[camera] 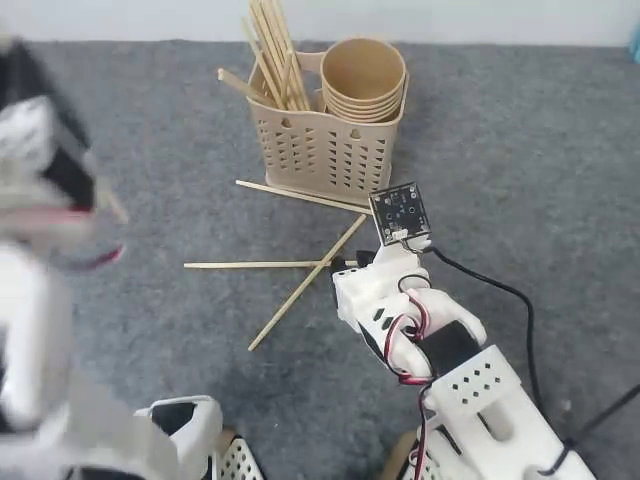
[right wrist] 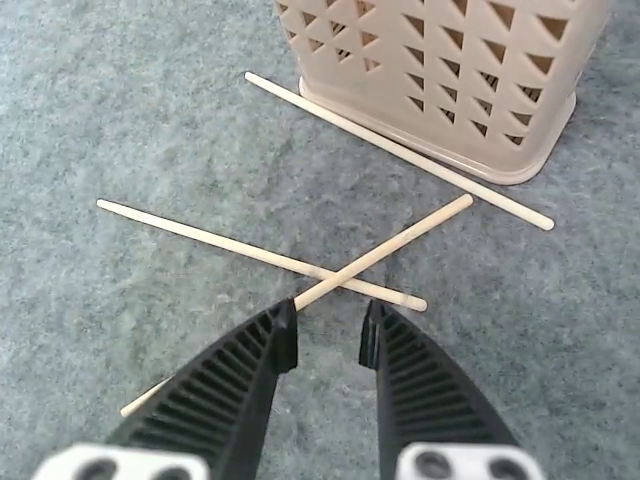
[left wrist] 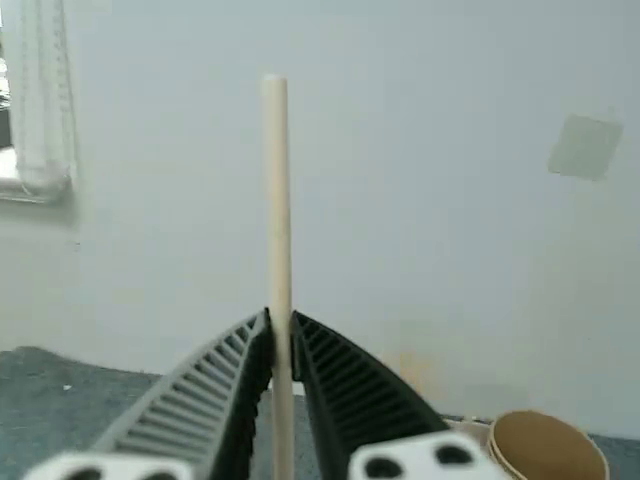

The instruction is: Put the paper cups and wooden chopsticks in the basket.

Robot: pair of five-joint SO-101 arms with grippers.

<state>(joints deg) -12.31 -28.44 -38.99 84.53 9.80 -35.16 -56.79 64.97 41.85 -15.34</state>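
Clamping a chopstick (left wrist: pixel 276 200), lower end cut off: left gripper (left wrist: pixel 281 325); right gripper (right wrist: pixel 329 320), jaws apart, over crossed chopsticks (right wrist: pixel 335 277), one end hidden.

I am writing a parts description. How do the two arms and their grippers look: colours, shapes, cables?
The left arm and right arm are white plastic. The right arm has blocky shells, one with round holes, red and white wires, a thick black cable and a black square circuit board. The left gripper and right gripper have black, ribbed, tapering fingers on white bases.
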